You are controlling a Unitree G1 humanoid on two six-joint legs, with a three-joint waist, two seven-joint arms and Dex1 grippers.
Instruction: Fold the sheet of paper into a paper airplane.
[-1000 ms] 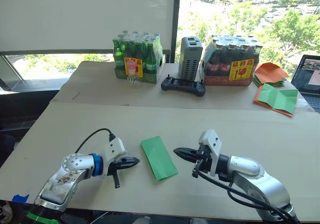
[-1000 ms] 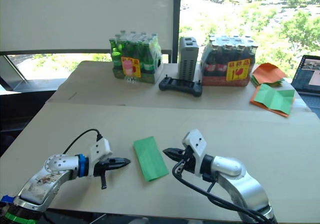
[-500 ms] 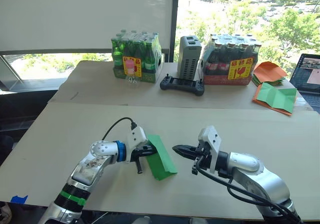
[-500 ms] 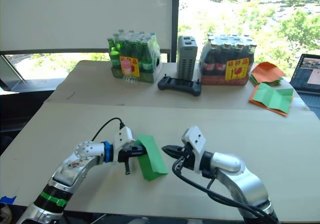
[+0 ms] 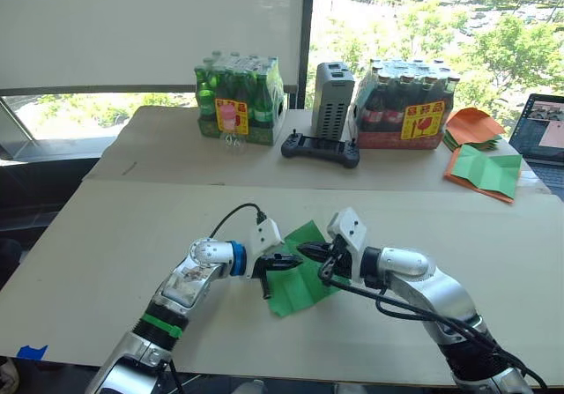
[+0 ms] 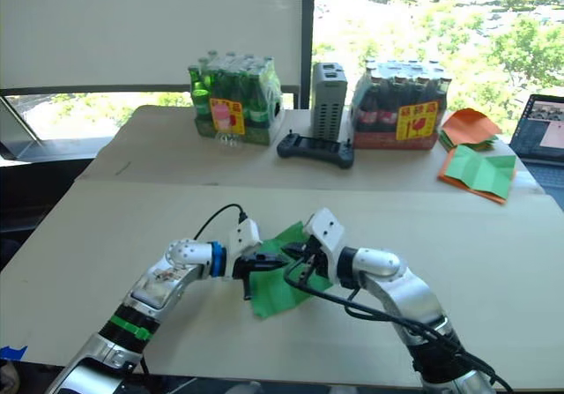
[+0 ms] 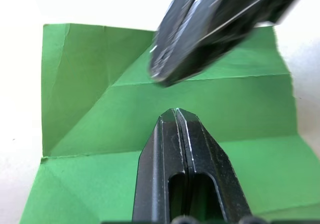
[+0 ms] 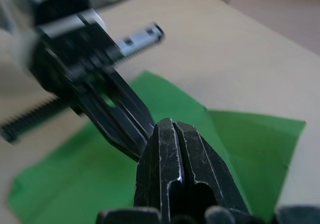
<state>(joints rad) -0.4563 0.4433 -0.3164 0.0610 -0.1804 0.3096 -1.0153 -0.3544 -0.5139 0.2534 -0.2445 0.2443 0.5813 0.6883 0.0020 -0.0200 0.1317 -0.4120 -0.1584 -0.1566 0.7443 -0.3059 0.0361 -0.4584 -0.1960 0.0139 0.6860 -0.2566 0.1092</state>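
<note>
My left hand (image 5: 288, 262) and my right hand (image 5: 308, 252) meet tip to tip over the sheet of paper (image 5: 302, 271), both with fingers pressed together and gripping nothing. The green sheet lies partly unfolded and creased on the near table (image 5: 115, 235), just below the middle of the head views. Along the far table's edge in the upper frame stand two bottle packs (image 5: 240, 100).

One sheet of paper (image 5: 301, 275), bright green, on the near table; two grippers over it, the left gripper (image 5: 295, 261) and the right gripper (image 5: 306, 251); two shrink-wrapped bottle packs (image 5: 241, 100) behind; one grey box (image 5: 334, 101); one black controller (image 5: 321, 149); one pile of orange sheets (image 5: 476, 128); one green sheet bordered with orange (image 5: 486, 173); one laptop (image 5: 546, 130).
</note>
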